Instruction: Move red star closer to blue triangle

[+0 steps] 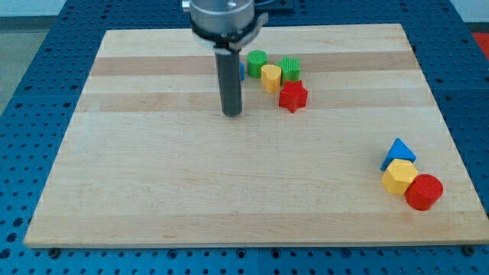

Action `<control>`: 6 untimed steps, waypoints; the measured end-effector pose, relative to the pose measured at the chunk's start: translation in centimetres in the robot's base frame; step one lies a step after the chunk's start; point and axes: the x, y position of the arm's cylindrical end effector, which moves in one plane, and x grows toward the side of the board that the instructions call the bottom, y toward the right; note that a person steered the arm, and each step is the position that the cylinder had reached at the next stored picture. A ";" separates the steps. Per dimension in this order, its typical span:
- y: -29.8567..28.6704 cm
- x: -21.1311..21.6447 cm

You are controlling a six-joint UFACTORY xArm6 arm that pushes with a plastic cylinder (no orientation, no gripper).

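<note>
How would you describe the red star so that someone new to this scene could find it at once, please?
Start at the wooden board and go to the cluster of blocks near the view's top, just right of my tip. The red star is the lowest block there, below the green star and right of the yellow block. It is the cluster's only red piece.

No legible text, label, brand, number or sign appears anywhere in the view. The worktop (153, 191) shows only bare wood grain; the blocks and the rod carry no markings that can be read.
</note>
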 end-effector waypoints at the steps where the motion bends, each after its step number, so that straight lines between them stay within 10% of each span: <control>1: 1.4 -3.6; 6: 12.5 0.9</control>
